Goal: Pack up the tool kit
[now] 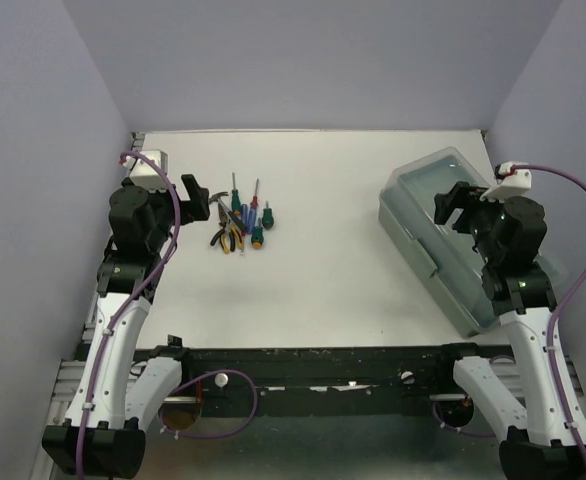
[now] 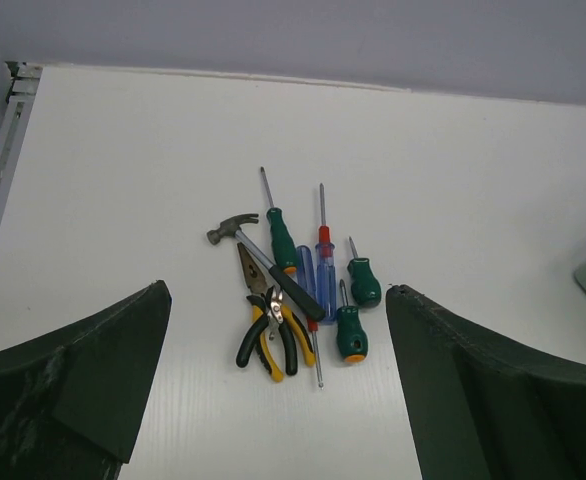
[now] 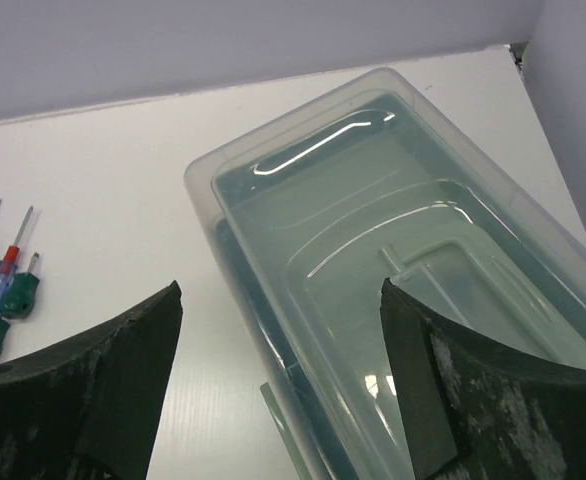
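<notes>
**A:** What were the grippers doing?

**B:** The left gripper (image 1: 195, 195) was spread wide with nothing between its fingers. It hung above the left part of the bench (image 1: 333, 250), just beside the loose tools and on their left in the overhead view. The right gripper (image 1: 455, 205) was also released and empty, poised over the toolbox (image 1: 428, 215).

**A:** What lay in front of the left one?

**B:** In its wrist view, the whole cluster of tools sat between the two fingers. The hammer (image 2: 285, 285) lay slantwise, head to the upper left, with its black grip crossing the nose of the pliers (image 2: 271, 305). The pliers' yellow-black handles pointed towards the camera. Just to the right, a long green-handled screwdriver (image 2: 281, 240) lay with its tip pointing away. Next came a blue-handled screwdriver (image 2: 324, 270) with a red collar, then two stubby green ones (image 2: 364, 283) (image 2: 350, 333). They were packed tightly together, several of them touching.

**A:** And the toolbox?

**B:** It was on the right side of the bench, well apart from the tools and turned at an angle to the bench edges. Its translucent lid (image 3: 373, 230) was down, and the handle (image 3: 443, 265) lay flat in a recess on top. None of the tools were inside that I could see. All of them lay out on the bench.
</notes>
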You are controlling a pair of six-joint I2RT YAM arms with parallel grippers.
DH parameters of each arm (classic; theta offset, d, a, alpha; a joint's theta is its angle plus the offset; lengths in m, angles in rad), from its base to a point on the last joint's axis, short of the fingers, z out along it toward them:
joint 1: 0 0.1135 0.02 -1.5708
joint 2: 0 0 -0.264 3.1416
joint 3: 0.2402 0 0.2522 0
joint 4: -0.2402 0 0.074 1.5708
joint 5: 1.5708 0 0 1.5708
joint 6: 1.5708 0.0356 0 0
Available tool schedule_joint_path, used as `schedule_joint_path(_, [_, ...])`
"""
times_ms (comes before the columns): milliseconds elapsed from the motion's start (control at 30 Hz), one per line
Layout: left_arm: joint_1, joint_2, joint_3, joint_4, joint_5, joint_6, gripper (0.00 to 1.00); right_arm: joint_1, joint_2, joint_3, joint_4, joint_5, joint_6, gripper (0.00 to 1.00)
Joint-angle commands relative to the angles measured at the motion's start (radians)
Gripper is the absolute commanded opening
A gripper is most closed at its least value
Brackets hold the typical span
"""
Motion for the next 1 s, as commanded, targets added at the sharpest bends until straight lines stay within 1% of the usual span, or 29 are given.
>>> schedule_joint_path(0, [0.005, 0.011, 0.056, -0.028, -0.049, -0.032, 0.99, -0.003, 0.048, 0.082, -0.131, -0.088, -0.043, 0.93])
schedule_joint_path(133, [0.003, 0.037, 0.105, -0.064, -0.028, -0.040, 0.99, -0.003, 0.088, 0.138, -0.207, -0.149, -0.054, 0.93])
schedule_joint_path(233, [0.003, 0.061, 0.124, -0.075, 0.027, -0.029, 0.99, -0.003, 0.123, 0.180, -0.284, -0.184, -0.060, 0.88])
schedule_joint_path(333, [0.003, 0.063, 0.084, -0.047, 0.061, -0.023, 0.99, -0.001, 0.166, 0.204, -0.361, -0.223, -0.068, 0.83])
schedule_joint_path(433, [0.003, 0.054, 0.029, -0.013, 0.110, -0.002, 0.99, 0.008, 0.218, 0.226, -0.440, -0.267, -0.115, 0.81])
schedule_joint_path(500, [0.005, 0.051, 0.012, -0.012, 0.119, 0.008, 0.99, 0.031, 0.267, 0.255, -0.493, -0.229, -0.127, 0.78])
schedule_joint_path(567, [0.003, 0.049, 0.003, -0.012, 0.124, 0.018, 0.99, 0.066, 0.317, 0.278, -0.526, -0.162, -0.140, 0.70])
schedule_joint_path(633, [0.003, 0.052, -0.002, -0.016, 0.124, 0.022, 0.99, 0.106, 0.341, 0.287, -0.536, -0.033, -0.140, 0.70])
schedule_joint_path(667, [0.003, 0.054, -0.001, -0.016, 0.124, 0.023, 0.99, 0.118, 0.341, 0.284, -0.533, 0.031, -0.169, 0.70])
schedule_joint_path(700, [0.003, 0.055, -0.001, -0.019, 0.123, 0.025, 0.99, 0.123, 0.335, 0.284, -0.525, 0.062, -0.176, 0.70])
schedule_joint_path(867, [0.003, 0.083, -0.001, -0.021, 0.132, 0.022, 0.99, 0.124, 0.283, 0.292, -0.458, 0.082, -0.201, 0.71])
schedule_joint_path(967, [0.003, 0.103, 0.004, -0.029, 0.153, 0.019, 0.99, 0.124, 0.315, 0.310, -0.461, 0.157, -0.210, 0.72])
